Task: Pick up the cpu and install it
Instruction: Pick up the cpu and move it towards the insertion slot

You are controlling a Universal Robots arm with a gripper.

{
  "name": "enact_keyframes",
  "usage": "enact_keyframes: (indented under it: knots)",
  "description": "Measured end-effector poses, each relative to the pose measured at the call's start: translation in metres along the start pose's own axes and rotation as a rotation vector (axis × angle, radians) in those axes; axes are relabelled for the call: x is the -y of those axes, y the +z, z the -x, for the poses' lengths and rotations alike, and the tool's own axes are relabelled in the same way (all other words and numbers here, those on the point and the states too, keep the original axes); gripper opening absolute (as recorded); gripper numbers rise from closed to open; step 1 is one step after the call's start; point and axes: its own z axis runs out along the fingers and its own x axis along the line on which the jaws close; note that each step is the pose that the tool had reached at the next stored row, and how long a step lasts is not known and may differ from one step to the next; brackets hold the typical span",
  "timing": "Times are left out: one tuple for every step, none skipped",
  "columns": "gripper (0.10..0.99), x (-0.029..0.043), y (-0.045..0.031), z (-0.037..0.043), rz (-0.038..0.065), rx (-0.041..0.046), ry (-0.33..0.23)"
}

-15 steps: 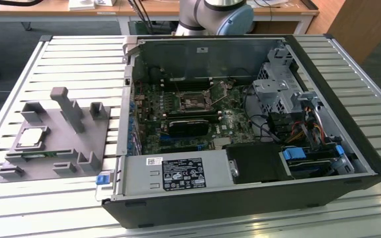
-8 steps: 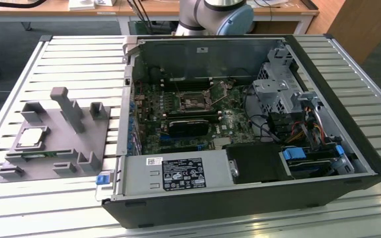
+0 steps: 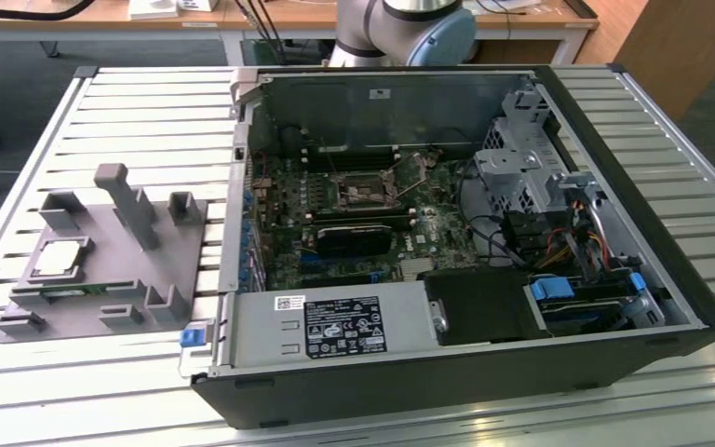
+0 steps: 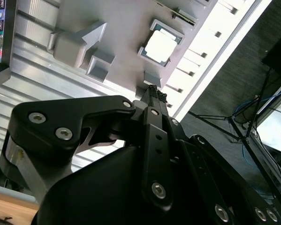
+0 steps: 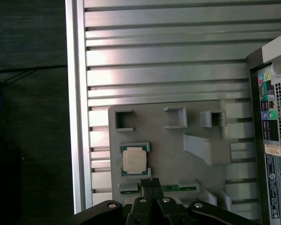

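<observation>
Hovering over the tray (image 5: 168,150), your gripper (image 5: 149,182) was clenched on nothing, tips together. The cpu (image 5: 134,159) lay in its tray pocket just ahead of the tips, untouched. Neither pickup nor install at the socket (image 3: 364,193) was done.

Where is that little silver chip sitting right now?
The cpu lies in a recess of the grey holder tray on the slatted table, at the exterior view's left, apart from the open computer case.
</observation>
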Motion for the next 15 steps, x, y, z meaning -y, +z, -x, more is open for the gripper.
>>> enact_keyframes:
  knots:
    - [0.110,0.0000,0.0003,0.0000,0.000,0.0000,0.000]
    - [0.110,0.0000,0.0006,0.0000,0.000,0.0000,0.000]
    - [0.110,0.0001,0.0010,0.0000,0.000,0.0000,0.000]
    - [0.110,0.0001,0.0014,-0.0001,0.000,0.0001,0.000]
    - [0.110,0.0001,0.0018,-0.0001,0.000,0.0001,0.000]
    - [0.110,0.0002,0.0022,-0.0001,0.000,0.0000,0.000]
    - [0.110,0.0002,0.0026,-0.0002,0.000,0.0000,0.000]
    - [0.110,0.0002,0.0031,-0.0002,0.000,0.0001,0.000]
    - [0.110,0.0002,0.0036,-0.0003,0.000,0.0001,0.000]
    - [0.110,0.0003,0.0041,-0.0003,0.000,0.0000,0.000]
    - [0.110,0.0003,0.0046,-0.0003,0.000,0.0001,0.000]
    - [0.110,0.0003,0.0051,-0.0003,0.000,0.0000,0.000]
    - [0.110,0.0004,0.0057,-0.0004,0.000,0.0001,0.000]
    - [0.110,0.0004,0.0063,-0.0004,0.000,0.0001,0.000]
    - [0.110,0.0004,0.0070,-0.0004,0.000,0.0001,0.000]
